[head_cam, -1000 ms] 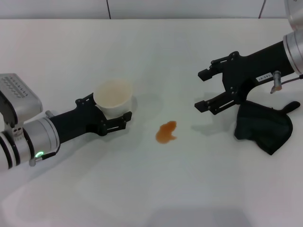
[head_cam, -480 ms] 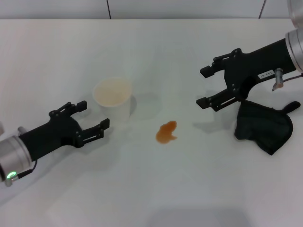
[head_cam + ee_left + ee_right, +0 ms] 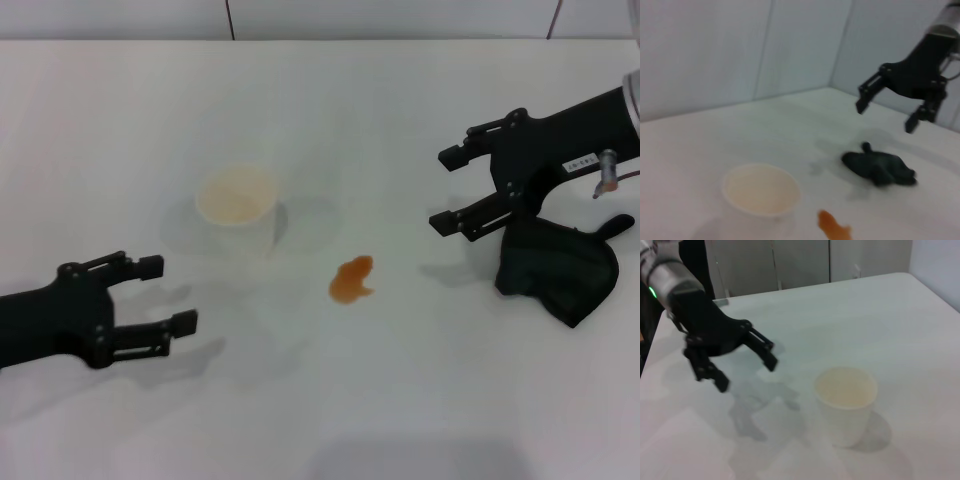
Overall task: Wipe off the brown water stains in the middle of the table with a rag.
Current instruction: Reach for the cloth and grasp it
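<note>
Now, from the head view, the left gripper (image 3: pixel 160 294) has let go of the cup (image 3: pixel 238 207) and drawn back toward the near left, jaws open and empty, while the right gripper (image 3: pixel 458 190), jaws spread, hovers by the rag (image 3: pixel 555 268) at the right. From the left wrist view, the brown water stains (image 3: pixel 834 229) sit unwiped on the table (image 3: pixel 740 135) near the cup, the rag farther right; the right wrist view shows only the cup and the retreating left gripper, so picking up the rag looks next.

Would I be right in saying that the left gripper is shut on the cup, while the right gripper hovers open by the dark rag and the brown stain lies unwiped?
Not quite: the left gripper is open and clear of the cup, as the head view shows. The right gripper does hover open by the rag, and the brown stain lies unwiped.
</note>
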`<state>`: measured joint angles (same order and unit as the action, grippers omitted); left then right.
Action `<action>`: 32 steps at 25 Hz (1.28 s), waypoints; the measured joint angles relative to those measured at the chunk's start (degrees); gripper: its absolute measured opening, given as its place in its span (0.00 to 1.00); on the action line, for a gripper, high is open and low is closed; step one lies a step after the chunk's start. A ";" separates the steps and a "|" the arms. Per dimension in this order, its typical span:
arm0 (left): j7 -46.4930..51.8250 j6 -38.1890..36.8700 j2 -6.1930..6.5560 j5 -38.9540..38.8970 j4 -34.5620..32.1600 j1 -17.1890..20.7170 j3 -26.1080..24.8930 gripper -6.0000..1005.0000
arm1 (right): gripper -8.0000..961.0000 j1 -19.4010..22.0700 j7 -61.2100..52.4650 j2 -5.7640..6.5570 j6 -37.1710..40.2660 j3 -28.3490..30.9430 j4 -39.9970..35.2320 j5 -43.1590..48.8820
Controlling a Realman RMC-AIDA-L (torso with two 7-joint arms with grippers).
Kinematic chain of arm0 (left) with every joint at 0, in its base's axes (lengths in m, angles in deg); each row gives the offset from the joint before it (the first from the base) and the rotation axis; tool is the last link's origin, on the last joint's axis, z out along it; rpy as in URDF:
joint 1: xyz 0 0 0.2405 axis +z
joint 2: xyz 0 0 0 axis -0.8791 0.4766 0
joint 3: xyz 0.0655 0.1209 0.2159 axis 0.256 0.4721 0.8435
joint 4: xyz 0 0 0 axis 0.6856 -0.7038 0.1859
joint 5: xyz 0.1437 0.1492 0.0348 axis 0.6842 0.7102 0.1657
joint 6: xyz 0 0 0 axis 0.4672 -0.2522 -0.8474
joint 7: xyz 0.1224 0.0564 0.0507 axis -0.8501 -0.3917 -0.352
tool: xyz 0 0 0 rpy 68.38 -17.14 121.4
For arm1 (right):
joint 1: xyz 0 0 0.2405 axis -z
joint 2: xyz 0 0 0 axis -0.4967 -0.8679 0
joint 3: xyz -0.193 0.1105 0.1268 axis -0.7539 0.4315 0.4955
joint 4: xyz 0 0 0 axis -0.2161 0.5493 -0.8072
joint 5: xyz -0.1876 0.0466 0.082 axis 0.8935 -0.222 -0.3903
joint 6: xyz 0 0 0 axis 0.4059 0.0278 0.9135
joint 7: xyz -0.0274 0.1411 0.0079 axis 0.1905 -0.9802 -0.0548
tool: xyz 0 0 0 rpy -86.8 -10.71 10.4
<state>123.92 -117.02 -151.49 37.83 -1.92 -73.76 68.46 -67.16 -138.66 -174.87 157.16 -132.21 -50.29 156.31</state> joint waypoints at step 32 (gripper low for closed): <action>19.57 -13.79 0.21 17.22 -25.28 -10.38 7.95 0.89 | 0.78 -1.43 -4.70 -0.40 -1.99 -1.93 4.27 19.09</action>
<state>143.49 -130.80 -151.28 55.05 -27.19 -84.14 76.42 -68.59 -143.36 -175.26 155.17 -134.14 -46.01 175.39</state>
